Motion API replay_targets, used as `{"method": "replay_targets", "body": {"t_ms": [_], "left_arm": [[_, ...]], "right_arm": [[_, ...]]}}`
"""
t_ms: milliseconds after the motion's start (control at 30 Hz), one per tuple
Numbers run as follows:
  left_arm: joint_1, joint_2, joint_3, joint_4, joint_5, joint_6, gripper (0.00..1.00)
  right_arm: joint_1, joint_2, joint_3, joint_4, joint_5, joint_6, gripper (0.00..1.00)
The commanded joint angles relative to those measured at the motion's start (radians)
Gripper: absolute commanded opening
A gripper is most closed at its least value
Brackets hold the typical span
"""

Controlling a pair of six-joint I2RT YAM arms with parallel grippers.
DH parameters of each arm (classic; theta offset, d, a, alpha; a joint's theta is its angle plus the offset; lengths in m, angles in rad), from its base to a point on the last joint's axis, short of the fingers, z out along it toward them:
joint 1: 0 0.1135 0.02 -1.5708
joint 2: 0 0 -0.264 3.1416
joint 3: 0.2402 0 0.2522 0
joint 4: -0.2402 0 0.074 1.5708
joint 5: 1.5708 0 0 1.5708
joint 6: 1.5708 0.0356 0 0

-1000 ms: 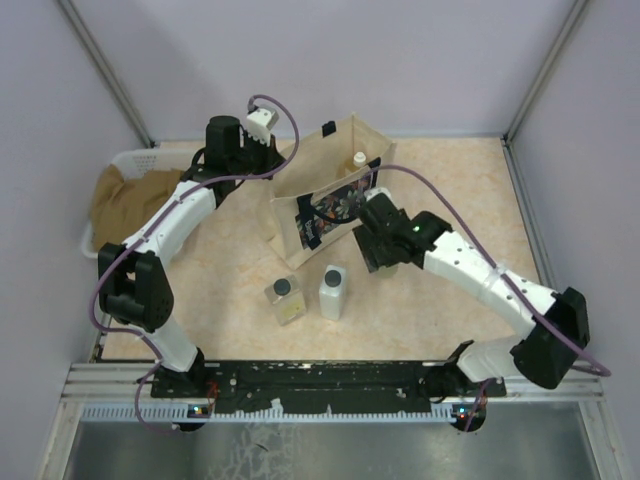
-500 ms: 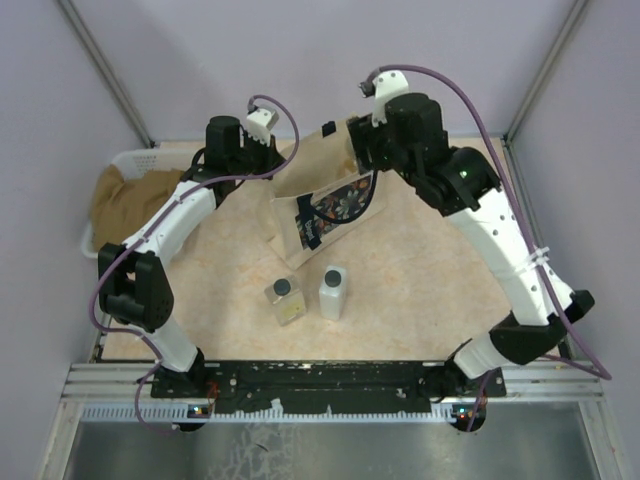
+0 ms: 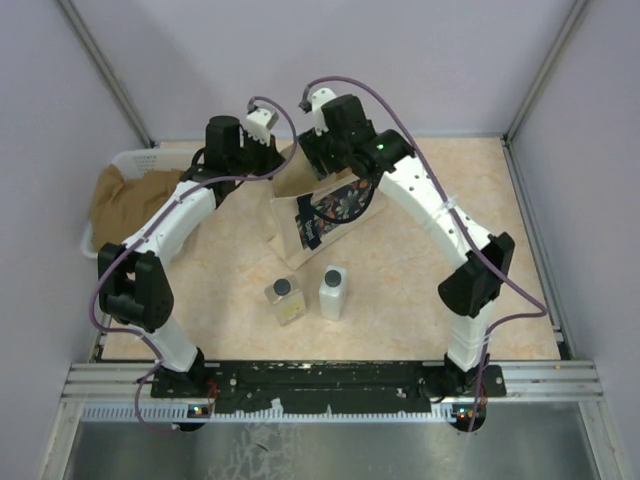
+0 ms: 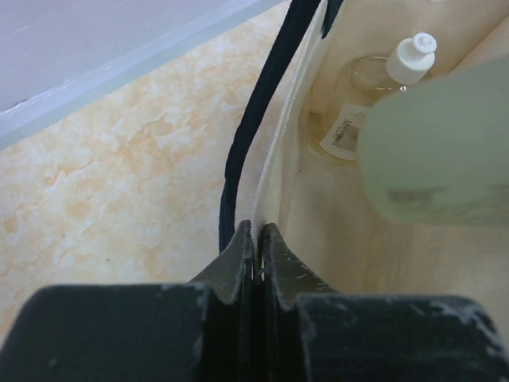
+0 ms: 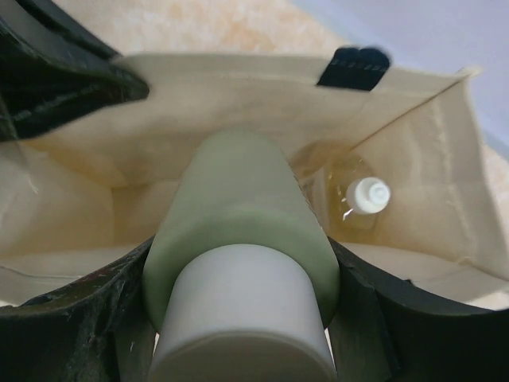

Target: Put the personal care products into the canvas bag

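Note:
The canvas bag stands at the back centre with its mouth open. My left gripper is shut on the bag's rim beside the navy handle. My right gripper is shut on the olive-green bottle, with its cream cap toward the camera, and holds it over the bag's mouth. That bottle also shows in the left wrist view. The amber bottle lies inside the bag. The clear square bottle and the white rectangular bottle stand on the table in front of the bag.
A white plastic basket holding brown cloth stands at the far left. Lilac walls and metal posts close in the back and sides. The black mounting rail runs along the near edge.
My right arm has swung from the table right of the bag up and left, over the bag's mouth. The left arm and the two table bottles have not moved.

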Motion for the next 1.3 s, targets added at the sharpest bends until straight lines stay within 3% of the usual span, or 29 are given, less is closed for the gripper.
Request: {"method": "replay_targets", "body": {"t_ms": [0, 367, 600, 800, 1000, 1100, 1267], "left_arm": [[0.006, -0.047, 0.008, 0.019, 0.017, -0.005, 0.0], [0.006, -0.08, -0.015, 0.023, 0.031, -0.013, 0.0], [0.007, -0.088, -0.023, 0.027, 0.04, -0.021, 0.0], [0.006, -0.088, -0.023, 0.027, 0.036, -0.024, 0.0], [0.006, -0.084, -0.022, 0.023, 0.031, -0.022, 0.0], [0.006, -0.079, -0.019, 0.021, 0.031, -0.021, 0.0], [0.006, -0.075, -0.019, 0.021, 0.034, -0.026, 0.0]], "right_arm": [[-0.023, -0.025, 0.008, 0.151, -0.031, -0.004, 0.0], [-0.077, 0.08, -0.037, 0.174, -0.078, 0.015, 0.0], [-0.109, 0.185, 0.025, 0.155, -0.114, 0.019, 0.0], [-0.111, 0.294, 0.167, 0.077, -0.048, 0.006, 0.0], [-0.13, 0.313, 0.195, 0.062, 0.021, 0.008, 0.0], [-0.138, 0.312, 0.192, 0.058, 0.052, 0.001, 0.1], [-0.144, 0.312, 0.176, 0.057, 0.059, -0.007, 0.38]]}}
